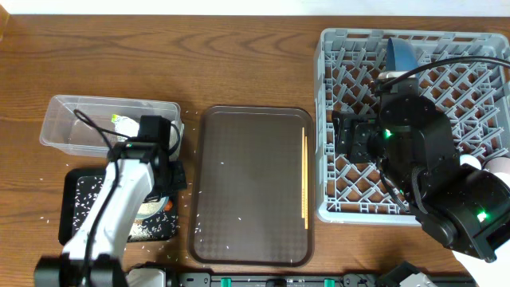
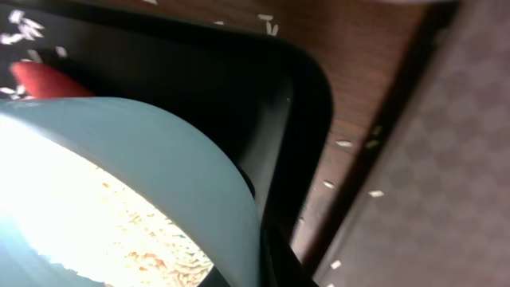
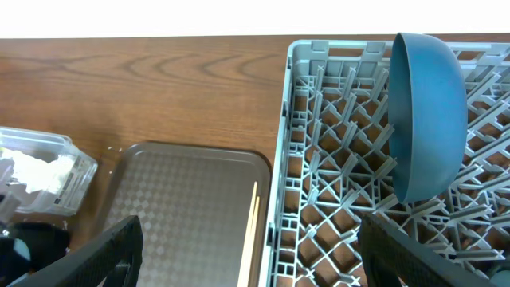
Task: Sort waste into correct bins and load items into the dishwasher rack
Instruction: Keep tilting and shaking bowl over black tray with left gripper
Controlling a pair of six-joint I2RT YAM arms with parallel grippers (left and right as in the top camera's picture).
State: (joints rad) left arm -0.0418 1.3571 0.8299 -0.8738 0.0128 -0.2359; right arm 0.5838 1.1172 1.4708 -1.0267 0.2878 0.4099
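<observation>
Overhead view: the left gripper (image 1: pixel 162 171) hangs over the right end of the black tray (image 1: pixel 80 209) at the table's left side, and the bowl (image 1: pixel 151 207) sits in that tray directly beneath it. Left wrist view: the bowl's pale blue rim (image 2: pixel 199 159) fills the picture and curves down to the bottom edge, where the jaws are. The dark fingertips show there. The jaws are closed, and the rim probably lies between them, though the pictures do not confirm a grip. A carrot (image 2: pixel 46 80) lies in the black tray just beyond the bowl, with rice (image 2: pixel 343 143) scattered around. The rack (image 1: pixel 323 119) stands at the far right, well apart from the bowl, with the brown tray (image 1: pixel 247 183) between them. So the bowl must travel rightward across that tray, and the left arm is the nearer one by far. The right gripper (image 3: pixel 251 231) hovers over the rack's left half with its jaws spread wide and holding nothing. Another bowl (image 3: pixel 426 112) already stands on edge at the rack's back. Chopsticks (image 1: pixel 304 179) lie along the brown tray's right edge, their long axis running front to back, just beside the rack's left wall and nearer the right arm. The tub (image 1: pixel 64 119) sits behind the black tray
</observation>
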